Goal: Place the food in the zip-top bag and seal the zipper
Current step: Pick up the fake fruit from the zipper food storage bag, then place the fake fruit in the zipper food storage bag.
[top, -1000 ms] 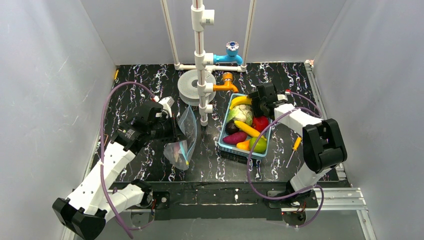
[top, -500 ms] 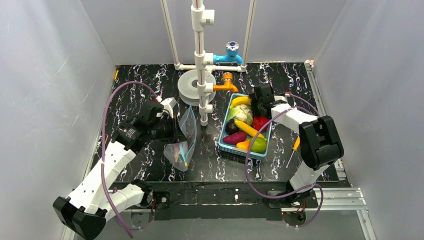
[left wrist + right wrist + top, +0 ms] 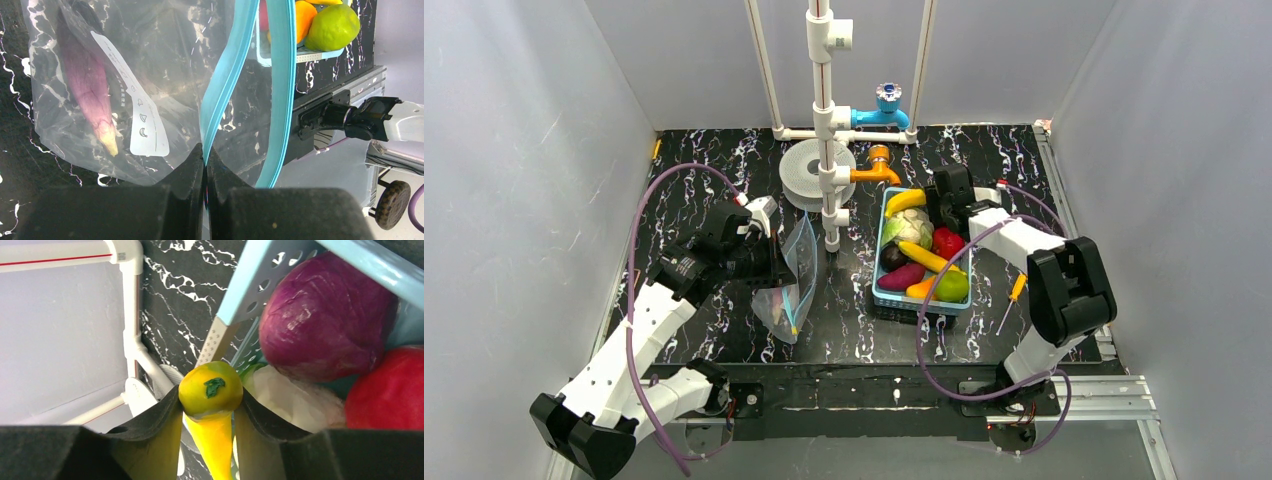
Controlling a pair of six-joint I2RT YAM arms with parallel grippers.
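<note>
The clear zip-top bag (image 3: pixel 790 283) hangs from my left gripper (image 3: pixel 771 262), which is shut on one side of the blue zipper (image 3: pixel 226 90); the other side (image 3: pixel 283 75) bows away, so the mouth gapes. A long purple food piece (image 3: pixel 87 75) lies inside beside the white label (image 3: pixel 136 120). My right gripper (image 3: pixel 210 401) is shut on the end of a yellow banana (image 3: pixel 211 390) at the far end of the light-blue basket (image 3: pixel 921 308). In the top view the banana (image 3: pixel 904 200) lies by my right gripper (image 3: pixel 932 205). The pale cabbage (image 3: pixel 909 228), red pepper (image 3: pixel 947 242) and green apple (image 3: pixel 952 287) sit in the basket.
A white pipe stand (image 3: pixel 824 120) with a blue tap (image 3: pixel 884 110) and an orange tap (image 3: pixel 876 165) rises between bag and basket. A white disc (image 3: pixel 806 175) lies at its foot. An orange-handled screwdriver (image 3: pixel 1014 295) lies right of the basket. Grey walls enclose the table.
The basket has swung and shifted slightly right, now lying straighter. My right gripper shifted with it at the banana. The left arm and bag have barely moved.
</note>
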